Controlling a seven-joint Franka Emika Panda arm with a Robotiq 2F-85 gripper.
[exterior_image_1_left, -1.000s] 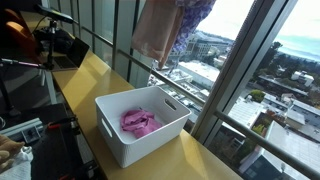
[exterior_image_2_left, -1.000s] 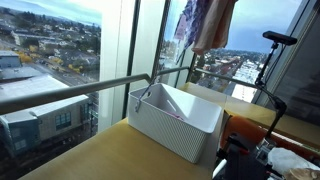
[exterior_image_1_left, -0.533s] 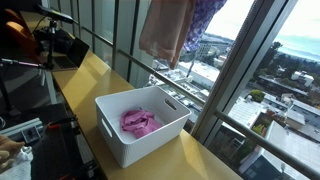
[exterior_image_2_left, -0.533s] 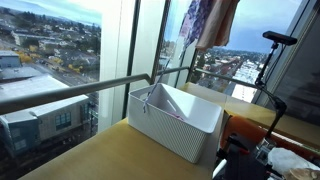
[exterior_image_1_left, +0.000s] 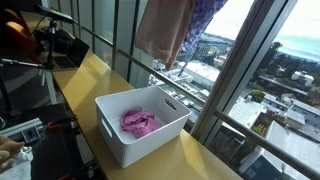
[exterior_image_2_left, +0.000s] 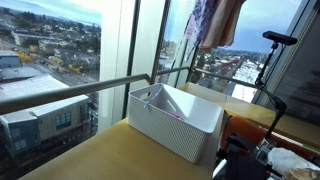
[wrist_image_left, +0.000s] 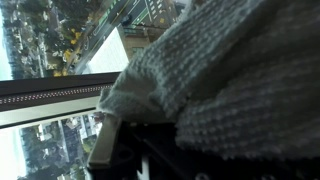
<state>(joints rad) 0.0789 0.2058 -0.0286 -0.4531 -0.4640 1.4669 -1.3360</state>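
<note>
A pale pink cloth (exterior_image_1_left: 160, 30) and a blue-purple patterned cloth (exterior_image_1_left: 200, 14) hang together from above the top edge in both exterior views, over the far side of a white plastic basket (exterior_image_1_left: 140, 150). The gripper itself is out of frame there. The same hanging bundle (exterior_image_2_left: 212, 22) and basket (exterior_image_2_left: 165, 125) show from another side. A crumpled pink cloth (exterior_image_1_left: 138, 122) lies inside the basket. In the wrist view, grey knit fabric (wrist_image_left: 230, 70) fills most of the picture and drapes over the dark gripper parts (wrist_image_left: 140, 160); the fingertips are hidden, shut on the fabric.
The basket stands on a yellow wooden tabletop (exterior_image_1_left: 90, 72) beside tall windows with a metal railing (exterior_image_2_left: 70, 88). Dark camera gear (exterior_image_1_left: 60, 45) sits at the table's far end. A black stand (exterior_image_2_left: 272, 45) rises near the basket.
The hanging cloths have swayed a little sideways and back, staying at about the same height. The basket and the pink cloth in it have not moved.
</note>
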